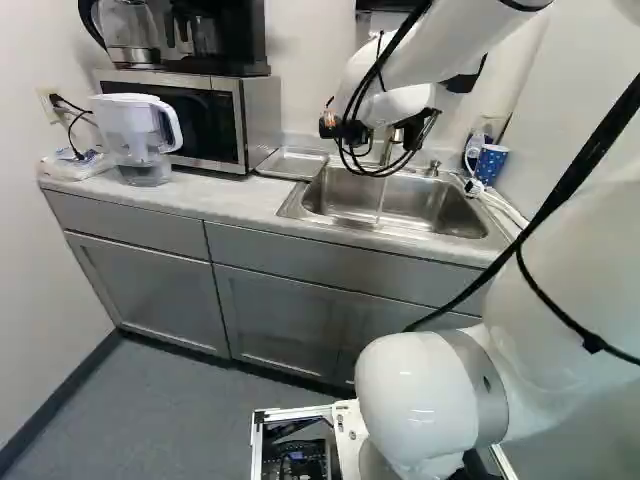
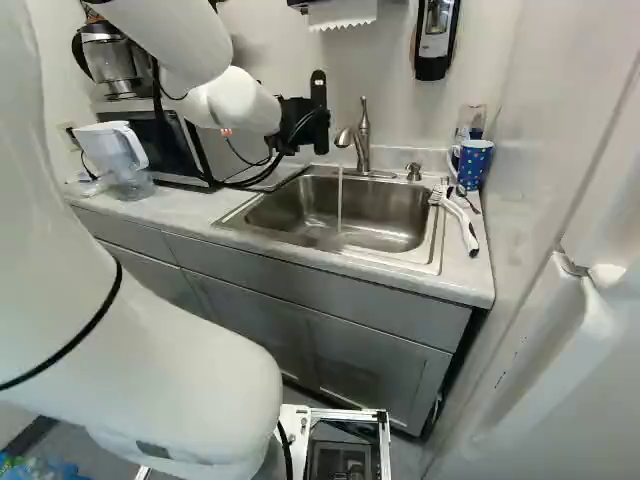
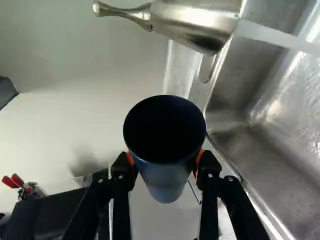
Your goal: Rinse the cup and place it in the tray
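Pale counter [image 1: 225, 202], water [image 2: 340, 205] running into the sink [image 2: 436, 252], and the gripper [image 3: 165, 159] clasps the cup [image 3: 166, 177] from both sides; rinsing well wants its mouth under that flow, then a full tip-out.

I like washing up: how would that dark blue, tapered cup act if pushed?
The cup might tip, since it narrows toward its base. Lying down, it would probably roll, being round. It looks stiff, undented by the tool.

Tapered dark cup [image 3: 166, 186] between the pincer's [image 2: 302, 115] fingers: smooth, soft sheen, material unclear. Curved silver faucet [image 3: 197, 21], ahead of pincer: metal, glossy. Silver sink basin [image 3: 235, 150], beside pincer: satin metal. Pale bench [image 1: 225, 200]: smooth, matt.
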You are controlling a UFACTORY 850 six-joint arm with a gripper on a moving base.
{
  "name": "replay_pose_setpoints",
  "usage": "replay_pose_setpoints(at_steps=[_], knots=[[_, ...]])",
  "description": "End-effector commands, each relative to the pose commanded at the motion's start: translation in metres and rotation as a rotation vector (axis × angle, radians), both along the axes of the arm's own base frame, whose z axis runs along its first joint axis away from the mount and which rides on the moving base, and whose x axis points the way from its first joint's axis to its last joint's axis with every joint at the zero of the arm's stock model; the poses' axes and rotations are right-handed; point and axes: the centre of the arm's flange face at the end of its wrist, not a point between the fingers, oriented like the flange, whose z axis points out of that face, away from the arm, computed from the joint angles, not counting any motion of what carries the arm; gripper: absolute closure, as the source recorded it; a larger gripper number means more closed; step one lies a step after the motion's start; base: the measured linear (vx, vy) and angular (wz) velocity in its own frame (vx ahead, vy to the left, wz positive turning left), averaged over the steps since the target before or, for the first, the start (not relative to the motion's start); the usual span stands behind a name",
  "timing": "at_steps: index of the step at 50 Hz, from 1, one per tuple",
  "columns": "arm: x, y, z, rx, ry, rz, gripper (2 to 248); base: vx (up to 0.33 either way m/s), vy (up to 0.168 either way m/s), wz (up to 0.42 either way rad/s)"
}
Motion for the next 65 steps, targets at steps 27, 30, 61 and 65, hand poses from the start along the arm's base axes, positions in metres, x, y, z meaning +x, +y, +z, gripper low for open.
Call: replay_pose_setpoints(at_steps=[27,30,61,65], knots=[[0.0000,0.0000,0.0000,-0.266,0.003,0.099,126,0.000,0.000,0.000],[0.0000,0.0000,0.0000,-0.295,0.003,0.110,126,0.000,0.000,0.000],[0.0000,0.0000,0.0000,-0.601,0.007,0.223,126,0.000,0.000,0.000],[0.0000,0.0000,0.0000,-0.640,0.007,0.238,126,0.000,0.000,0.000]])
